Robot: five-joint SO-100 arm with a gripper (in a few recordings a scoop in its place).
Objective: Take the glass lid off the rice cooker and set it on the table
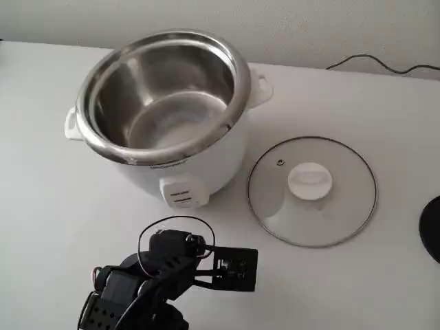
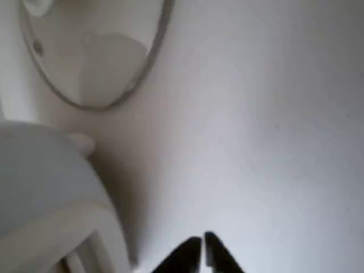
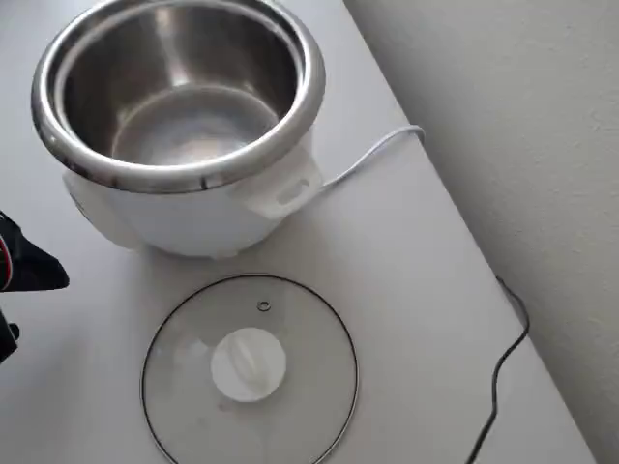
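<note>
Glass lid (image 1: 313,190): lay flat on table (image 1: 55,227), beside rice cooker (image 1: 165,103) | Cooker: uncovered | Gripper (image 2: 202,245): fingertips nearly together, empty | Step: placement apparently done | Next: retreat only.

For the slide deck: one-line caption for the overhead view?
Glass lid lies flat on the table beside the open rice cooker.

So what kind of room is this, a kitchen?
Maybe, though it looks more like a plain test table: a small white rice cooker, its round clear glass lid lying on the bare white table, and a black robot gripper.
</note>
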